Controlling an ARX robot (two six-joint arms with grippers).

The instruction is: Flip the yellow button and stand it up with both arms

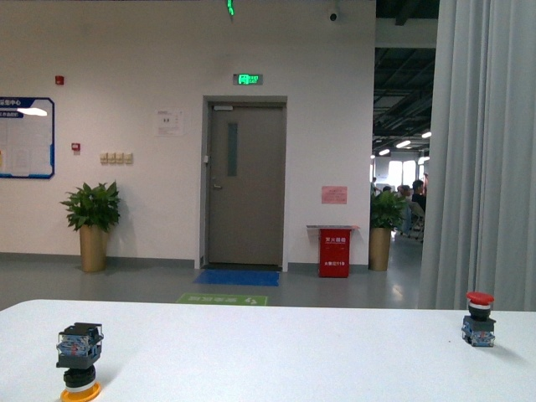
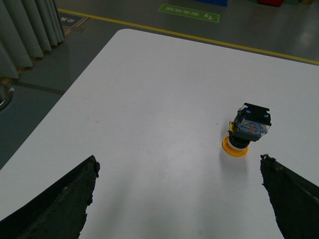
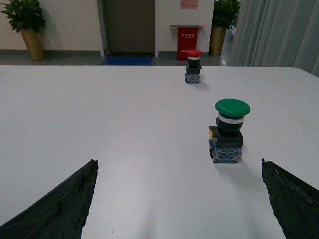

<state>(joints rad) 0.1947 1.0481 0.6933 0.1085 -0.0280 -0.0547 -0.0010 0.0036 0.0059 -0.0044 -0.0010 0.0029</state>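
Grip is absent: left gripper (image 2: 178, 160) and right gripper (image 3: 178, 163) both gape wide and empty, while the yellow button (image 1: 79, 362), balanced cap-down at the near left of the table (image 1: 276, 352), could topple and roll if one arm nudges it first.

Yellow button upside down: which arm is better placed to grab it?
Probably left: the yellow button sits cap-down ahead of the left fingers; the right wrist view shows only a green button and red button.
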